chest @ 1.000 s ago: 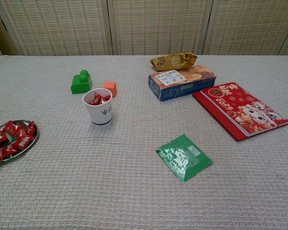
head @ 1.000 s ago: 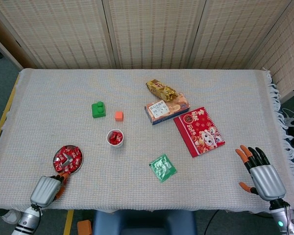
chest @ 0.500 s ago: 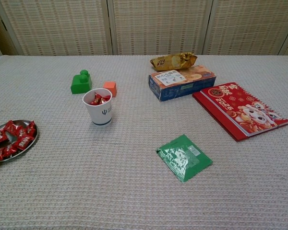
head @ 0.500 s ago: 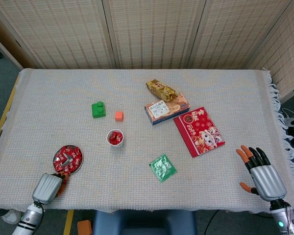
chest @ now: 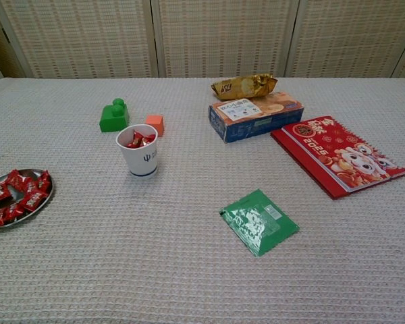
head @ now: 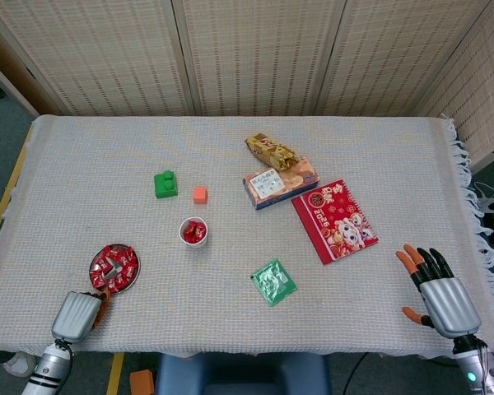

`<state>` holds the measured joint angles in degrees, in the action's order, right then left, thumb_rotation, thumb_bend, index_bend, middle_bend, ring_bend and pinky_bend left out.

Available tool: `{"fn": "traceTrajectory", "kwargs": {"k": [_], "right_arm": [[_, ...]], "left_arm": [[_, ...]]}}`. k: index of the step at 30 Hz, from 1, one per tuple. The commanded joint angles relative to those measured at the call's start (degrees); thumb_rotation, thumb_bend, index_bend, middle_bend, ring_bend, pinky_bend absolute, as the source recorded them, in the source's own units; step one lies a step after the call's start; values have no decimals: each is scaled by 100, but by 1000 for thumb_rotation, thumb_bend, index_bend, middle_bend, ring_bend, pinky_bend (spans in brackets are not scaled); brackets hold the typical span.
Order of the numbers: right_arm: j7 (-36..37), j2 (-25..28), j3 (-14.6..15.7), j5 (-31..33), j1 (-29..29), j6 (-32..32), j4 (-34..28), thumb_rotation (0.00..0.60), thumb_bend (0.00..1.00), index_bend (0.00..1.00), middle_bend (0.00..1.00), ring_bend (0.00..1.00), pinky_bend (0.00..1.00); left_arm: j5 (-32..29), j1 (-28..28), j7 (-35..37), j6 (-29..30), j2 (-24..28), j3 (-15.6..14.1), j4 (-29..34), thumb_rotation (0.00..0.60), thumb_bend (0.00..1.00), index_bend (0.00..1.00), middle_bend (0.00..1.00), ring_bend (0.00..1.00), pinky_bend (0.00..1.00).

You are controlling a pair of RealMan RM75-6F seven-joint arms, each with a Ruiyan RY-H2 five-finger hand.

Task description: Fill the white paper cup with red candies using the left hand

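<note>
You kept your left hand (head: 76, 315) at the table's near edge, just short of the round metal plate of red wrapped candies (head: 114, 267); its fingers curled under, so I cannot tell whether it held anything. It had left the chest view. The white paper cup (chest: 138, 150) stood mid-table, some red candies inside. Your right hand (head: 436, 288) rested empty, fingers spread.

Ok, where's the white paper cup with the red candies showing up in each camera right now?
Head view: the white paper cup stands left of centre, just below the small orange cube.
Chest view: the same cup sits upper left, in front of the orange cube.
Shared landmark: the green toy block, to the left of the cube in both.
</note>
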<state>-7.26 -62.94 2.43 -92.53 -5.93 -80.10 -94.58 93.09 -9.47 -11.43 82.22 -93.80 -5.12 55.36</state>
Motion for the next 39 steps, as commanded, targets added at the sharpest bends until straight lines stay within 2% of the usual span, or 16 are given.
{"fn": "traceTrajectory", "kwargs": {"k": [1,12,15,20,26,30,35,39], "right_arm": [[2,1,-1,2,2,-2,-1,600,62,0,0,0,0],[-1,-5,-8,17,-2,11,3,600,62,0,0,0,0],[-1,-6,-13,27,-5,16,4,600,62,0,0,0,0],[9,-6,-22,35,-22,40,8,600,62,0,0,0,0],[7,-11,-44,75,-31,53,10,600,62,0,0,0,0],[3,-17,-72,148,-41,86,12,600,62,0,0,0,0],[20,-16,-122,272,-51,123,32,600,62,0,0,0,0],[38,-4,-145,358,-69,183,44,600,62,0,0,0,0]], "left_arm": [[-10,19,16,54,-64,42,-95,600,665,769,754,786,1000],[119,73,49,329,29,48,47,600,703,780,764,789,1000],[236,65,53,578,142,92,258,600,704,781,767,789,1000],[395,-183,-124,767,416,345,883,600,703,781,768,789,1000],[379,-875,-385,254,600,851,1680,600,703,781,769,789,1000],[239,-1465,-544,-270,487,1290,1997,600,704,782,769,791,1000],[-18,-2074,-712,-843,169,1692,2045,600,702,780,767,792,1000],[-260,-2515,-899,-1246,-174,1924,1828,600,703,779,767,792,1000]]}}
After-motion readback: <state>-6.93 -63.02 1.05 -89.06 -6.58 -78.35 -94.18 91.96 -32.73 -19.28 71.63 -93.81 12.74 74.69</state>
